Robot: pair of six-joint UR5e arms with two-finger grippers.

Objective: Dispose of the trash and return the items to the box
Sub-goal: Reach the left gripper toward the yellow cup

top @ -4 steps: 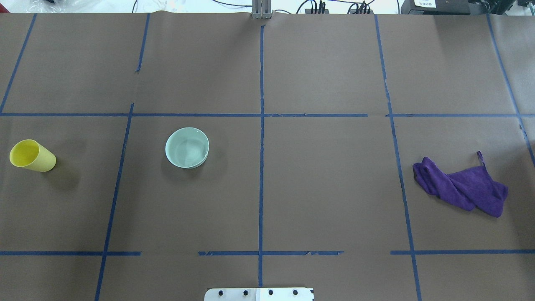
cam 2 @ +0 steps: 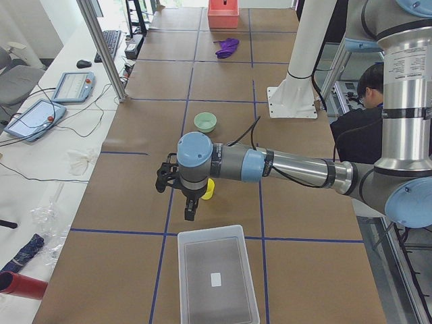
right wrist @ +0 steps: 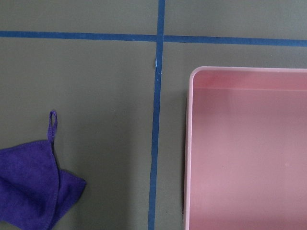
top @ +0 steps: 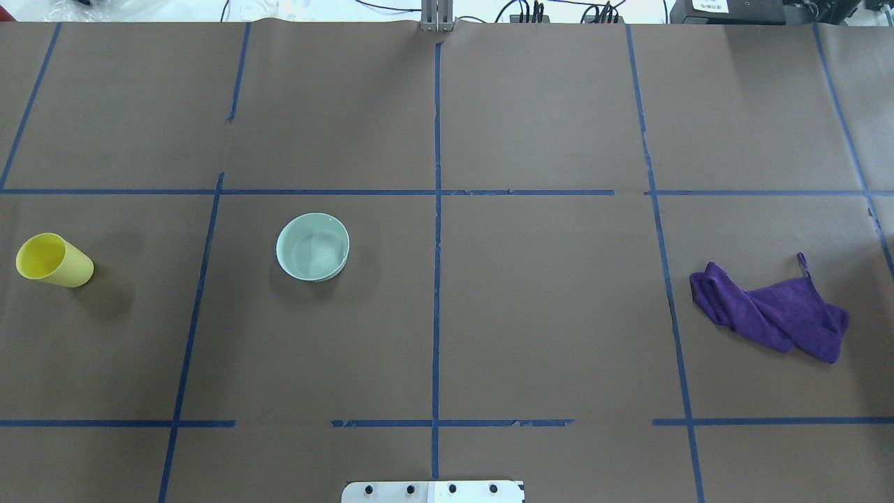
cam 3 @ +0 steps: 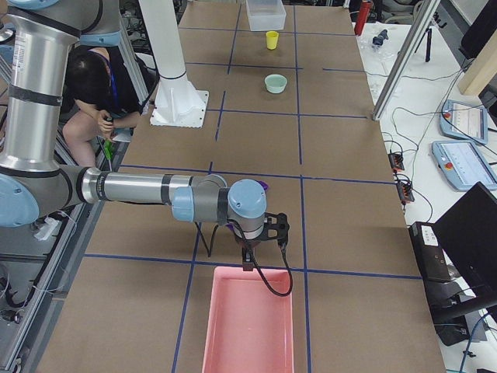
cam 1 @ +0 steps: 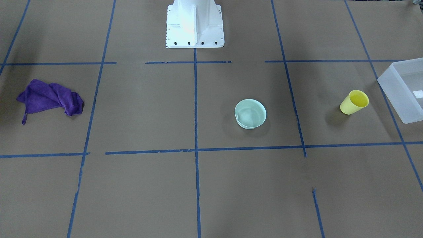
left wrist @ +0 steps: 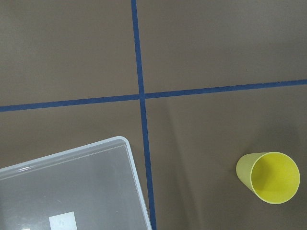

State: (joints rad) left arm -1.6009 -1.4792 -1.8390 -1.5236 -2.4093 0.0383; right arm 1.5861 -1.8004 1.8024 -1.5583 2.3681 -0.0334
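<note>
The counter [top: 545, 314] is covered with brown paper, and blue tape lines [top: 436, 279] divide it into large fields. The white robot base [cam 1: 195, 23] stands at the middle of one long edge. Along a side bench lie tablets [cam 2: 71, 86] and cables, and a person [cam 2: 370, 84] sits behind the robot.

The yellow cup [top: 54, 260] stands upright, mouth up, on the robot's left part of the counter. It is near the frosted white box [cam 1: 401, 89] but apart from it. The mint-green bowl [top: 312, 246] stands open side up, closer to the middle and well apart from the cup. Both are outside the box. A crumpled purple cloth [top: 772, 314] lies on the robot's right part, near a pink bin [cam 3: 248, 326].

The left fingers [cam 2: 191, 209] point down over the counter, between the cup and the box. The right fingers [cam 3: 247, 259] point down just at the near rim of the pink bin. Both show only in the side views, so I cannot tell whether they are apart or together.
</note>
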